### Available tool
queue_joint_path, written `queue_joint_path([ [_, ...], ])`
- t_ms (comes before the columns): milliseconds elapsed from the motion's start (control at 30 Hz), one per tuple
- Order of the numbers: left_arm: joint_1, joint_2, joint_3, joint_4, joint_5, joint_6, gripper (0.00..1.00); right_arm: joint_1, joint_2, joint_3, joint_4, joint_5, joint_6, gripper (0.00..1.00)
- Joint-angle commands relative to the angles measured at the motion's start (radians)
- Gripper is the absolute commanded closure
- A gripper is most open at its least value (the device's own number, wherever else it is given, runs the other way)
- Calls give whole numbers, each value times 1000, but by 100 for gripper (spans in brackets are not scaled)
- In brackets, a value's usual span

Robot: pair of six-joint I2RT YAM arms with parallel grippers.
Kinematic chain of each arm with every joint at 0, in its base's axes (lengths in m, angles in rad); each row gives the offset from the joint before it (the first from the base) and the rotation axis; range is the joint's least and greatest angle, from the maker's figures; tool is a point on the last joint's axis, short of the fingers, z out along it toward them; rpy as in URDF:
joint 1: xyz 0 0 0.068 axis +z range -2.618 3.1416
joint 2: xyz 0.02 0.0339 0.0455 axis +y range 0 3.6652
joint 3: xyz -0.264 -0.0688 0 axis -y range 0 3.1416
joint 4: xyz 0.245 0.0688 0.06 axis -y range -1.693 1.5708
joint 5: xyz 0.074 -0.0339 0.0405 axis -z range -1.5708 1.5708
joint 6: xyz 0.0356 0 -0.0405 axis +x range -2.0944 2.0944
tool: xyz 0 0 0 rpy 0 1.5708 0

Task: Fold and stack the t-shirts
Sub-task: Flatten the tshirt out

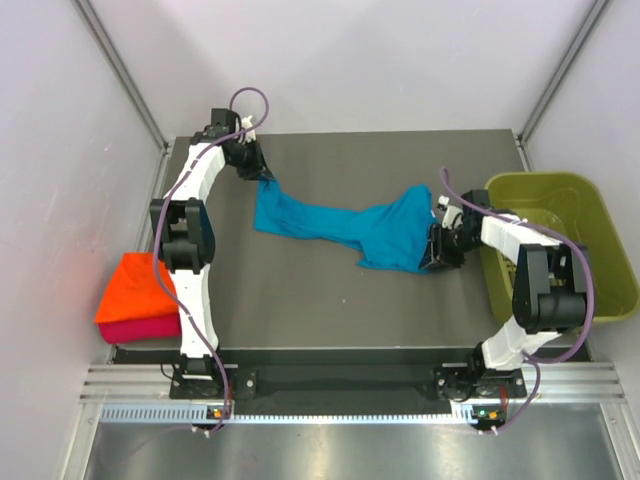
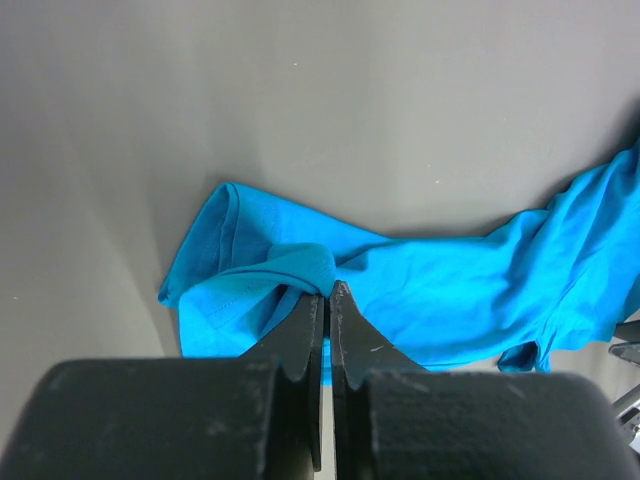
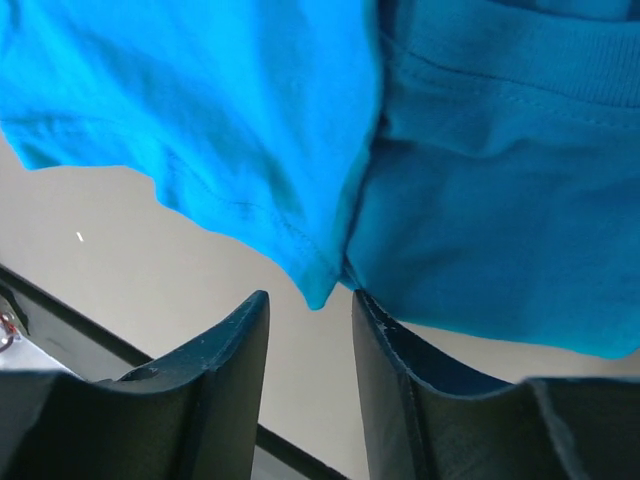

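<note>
the teal t-shirt point(image 1: 330, 225) lay roped out across the middle of the table point(image 1: 300, 310), running from the far left towards the basket point(image 1: 535, 179). my left gripper point(image 2: 328, 292) was pressed together on a bunched fold at the shirt's left end. my right gripper point(image 3: 307, 300) stood with jaws apart, a hem corner dangling just at its tips, nothing clamped that i could see. i judged the right needed a firm bite on that hem before both arms drew apart, low and even, so the cloth flattened rather than twisted. the basket sat just beside the right arm and would crowd any outward pull. the orange t-shirt point(image 1: 135, 290) lay folded on the magenta t-shirt point(image 1: 140, 328) at the near left, well apart.
</note>
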Motion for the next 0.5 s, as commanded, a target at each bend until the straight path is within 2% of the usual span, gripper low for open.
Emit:
queue_joint_path([
  [0,6,-73,13,39,10,2,100,-11,21,40,22,17,-13,61],
  [200,6,-72,12,37,2,6,100,-11,35,49,46,17,-15,72],
  [233,6,-70,10,37,0,8,100,-11,34,50,49,11,-12,76],
  [267,6,-70,10,37,0,8,100,-11,34,55,56,9,-13,89],
  [333,6,-70,10,37,-1,8,100,-13,28,78,53,8,-24,100],
  [467,12,-79,20,34,2,12,100,-14,6,157,7,9,-45,100],
])
